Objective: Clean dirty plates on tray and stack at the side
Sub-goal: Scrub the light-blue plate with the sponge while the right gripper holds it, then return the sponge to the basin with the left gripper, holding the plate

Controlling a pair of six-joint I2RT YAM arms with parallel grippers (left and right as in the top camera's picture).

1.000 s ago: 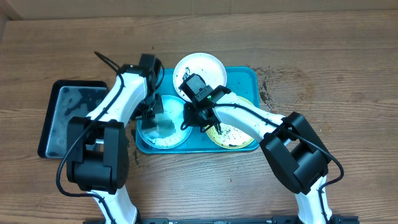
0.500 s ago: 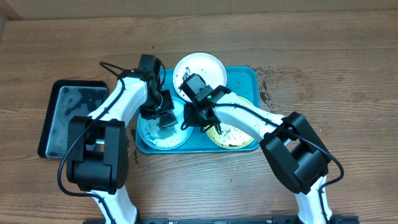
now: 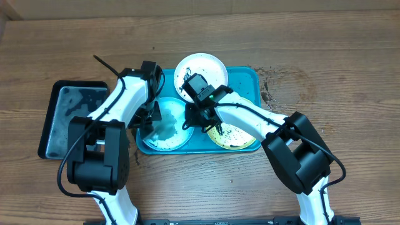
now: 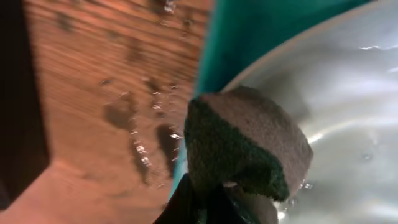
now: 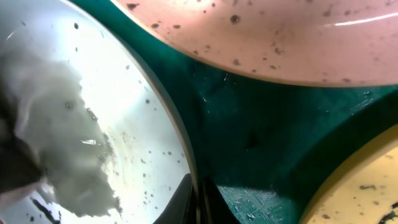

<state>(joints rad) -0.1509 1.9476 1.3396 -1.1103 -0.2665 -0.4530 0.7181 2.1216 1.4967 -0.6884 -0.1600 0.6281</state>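
The turquoise tray (image 3: 245, 80) holds three smeared plates: white-rimmed at the back (image 3: 201, 67), light blue at the left (image 3: 170, 132), yellow-green at the right (image 3: 236, 132). My left gripper (image 3: 152, 117) is shut on a green and grey sponge (image 4: 249, 146), which rests on the light blue plate's (image 4: 348, 93) left rim. My right gripper (image 3: 189, 120) is shut on that plate's right rim (image 5: 189, 180); its fingers (image 5: 199, 202) pinch the edge. The right wrist view also shows the white plate (image 5: 280, 37) and the yellow-green plate (image 5: 367, 186).
A black rectangular tray (image 3: 72, 119) holding water lies left of the turquoise tray. Wet spots mark the wooden table (image 4: 112, 93) beside the tray's left edge. Dark specks (image 3: 267, 90) lie on the table to the right of the tray.
My left gripper swept the sponge rightward over the light blue plate, then back to its left rim. The right gripper has kept its hold on the rim.
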